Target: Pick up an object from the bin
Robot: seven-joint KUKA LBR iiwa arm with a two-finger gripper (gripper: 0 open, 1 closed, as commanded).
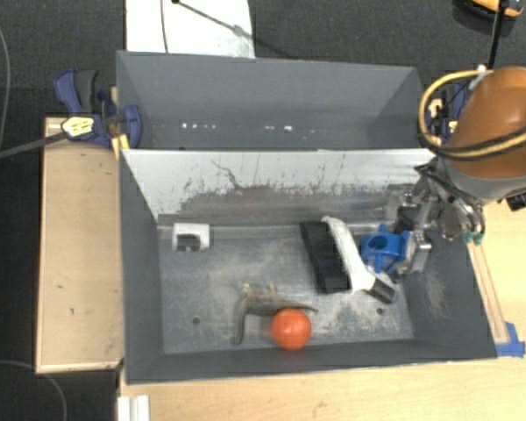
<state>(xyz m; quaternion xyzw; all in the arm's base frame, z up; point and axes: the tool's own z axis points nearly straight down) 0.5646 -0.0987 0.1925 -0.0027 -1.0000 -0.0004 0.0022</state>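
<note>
1. The gripper [409,251] is low at the right side of the bin [272,103], hanging under the arm's orange cover [500,121], which sits over the bin's right rim.
2. Pincer state: cannot tell whether it is apart, together or clamped, because the tip is jumbled against the thing beside it.
3. A blue plastic piece [379,249], small and blocky, lies at the right of the bin floor. It is directly against the gripper's left side in this view and looks to be touching it. A real grip is not readable.
4. Just left of the blue plastic piece is a white curved handle [349,254], running diagonally from the back down toward the front right. Its lower end has a dark tip.
5. A black brush head [323,258], long and rectangular, lies alongside the white curved handle on its left, touching it.
6. An orange ball [290,329] sits at the front centre of the floor, well apart from the gripper.
7. An olive-brown bent thing [252,307] lies just left of the orange ball. What kind of thing it is stays unclear.
8. A small white block [191,235] sits at the back left of the floor, near the foot of the sloping wall.
</note>
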